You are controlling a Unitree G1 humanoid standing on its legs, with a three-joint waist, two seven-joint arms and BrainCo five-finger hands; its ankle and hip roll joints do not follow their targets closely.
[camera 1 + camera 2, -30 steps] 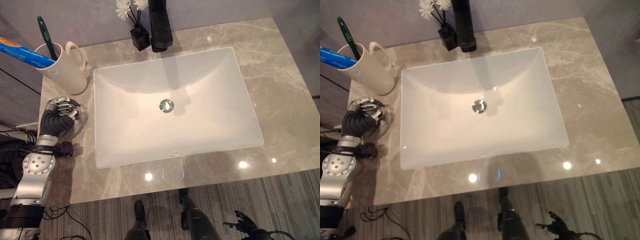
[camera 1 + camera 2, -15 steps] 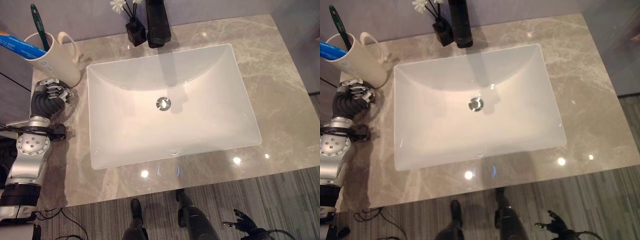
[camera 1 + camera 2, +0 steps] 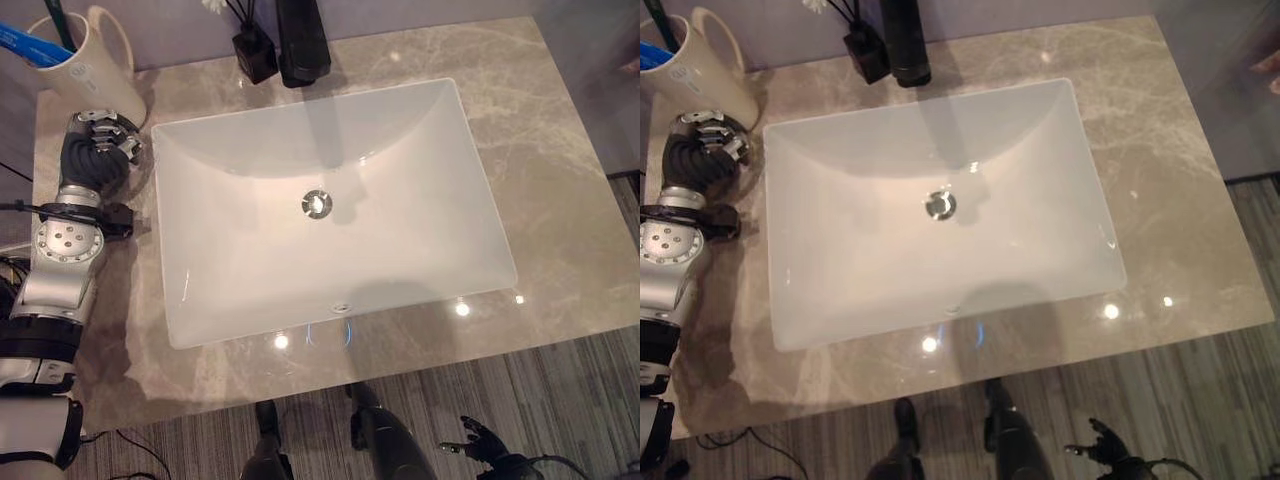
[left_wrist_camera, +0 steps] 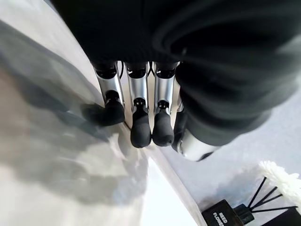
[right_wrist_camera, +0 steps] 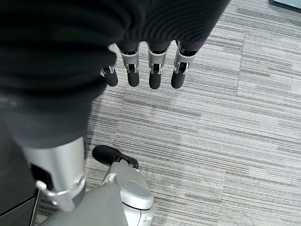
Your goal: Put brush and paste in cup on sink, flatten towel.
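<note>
left hand (image 3: 100,150) now nearer the cup (image 3: 88,62), beside the sink (image 3: 420,240) rim

cream cup (image 3: 85,60), white sink (image 3: 200,300), grey-veined marble counter (image 3: 560,200)

The counter (image 3: 560,180) to the right of the sink (image 3: 330,200) lies bare and open to a hand; along the back edge a dark faucet (image 3: 302,40) and a reed diffuser (image 3: 252,52) stand close together. At the back left corner the cup (image 3: 85,60) stands, with the left hand (image 3: 100,145) just beside it on the narrow strip by the sink's rim.

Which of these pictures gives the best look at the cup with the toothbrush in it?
The left eye view: the cup shows its rim, handle and contents, beside the left hand. The right eye view crops its left side.
</note>
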